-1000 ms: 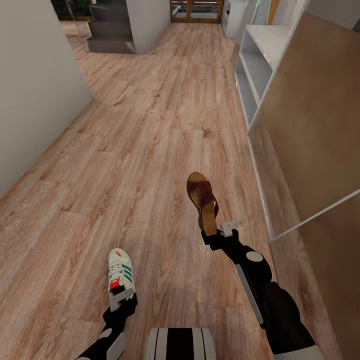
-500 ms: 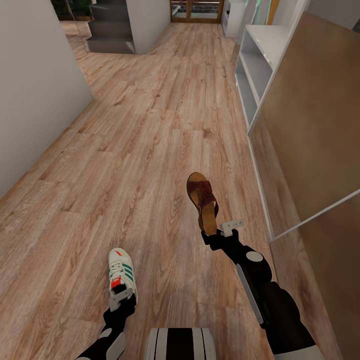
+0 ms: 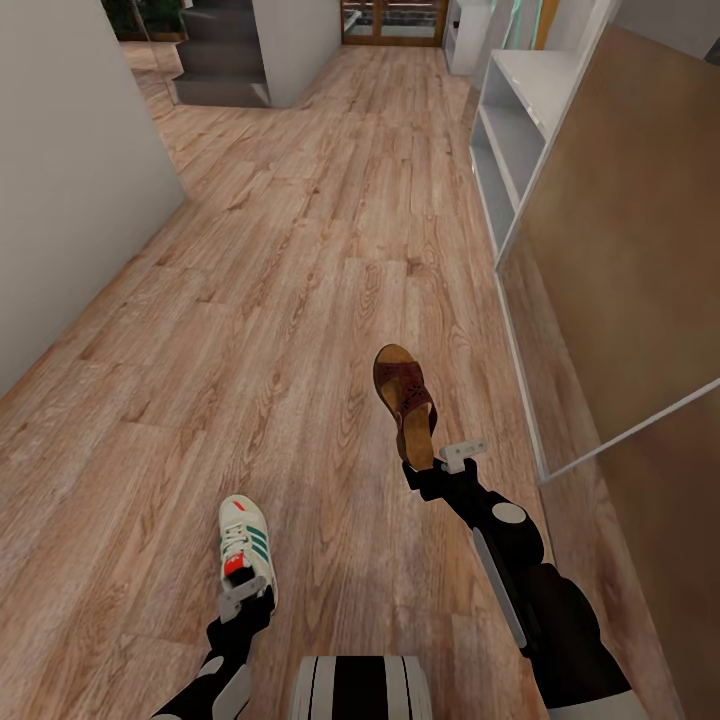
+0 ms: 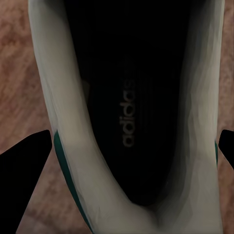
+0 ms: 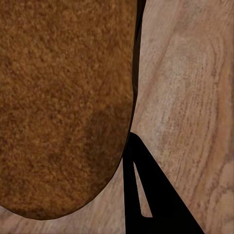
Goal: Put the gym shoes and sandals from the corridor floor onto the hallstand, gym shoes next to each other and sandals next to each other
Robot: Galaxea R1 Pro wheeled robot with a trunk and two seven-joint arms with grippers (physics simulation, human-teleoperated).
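Above corridor floor (image 3: 300,250): left gripper (image 3: 243,598) clamps gym shoe (image 3: 245,545) heel; right gripper (image 3: 440,462), arm outstretched, grips sandal (image 3: 405,400)

A wide stretch of bare corridor floor (image 3: 300,300) is left open ahead, running up to the glass doors (image 3: 392,20). The left side is bounded by a grey wall (image 3: 70,170), with a staircase (image 3: 222,55) beyond its corner. The right side is closed off by a tall brown panel (image 3: 630,230) edged in white; beyond it, the hallstand (image 3: 515,125) is reached, its shelves seen bare. Each gripper is occupied: a gym shoe (image 3: 245,545) at the left, a sandal (image 3: 405,400) at the right.
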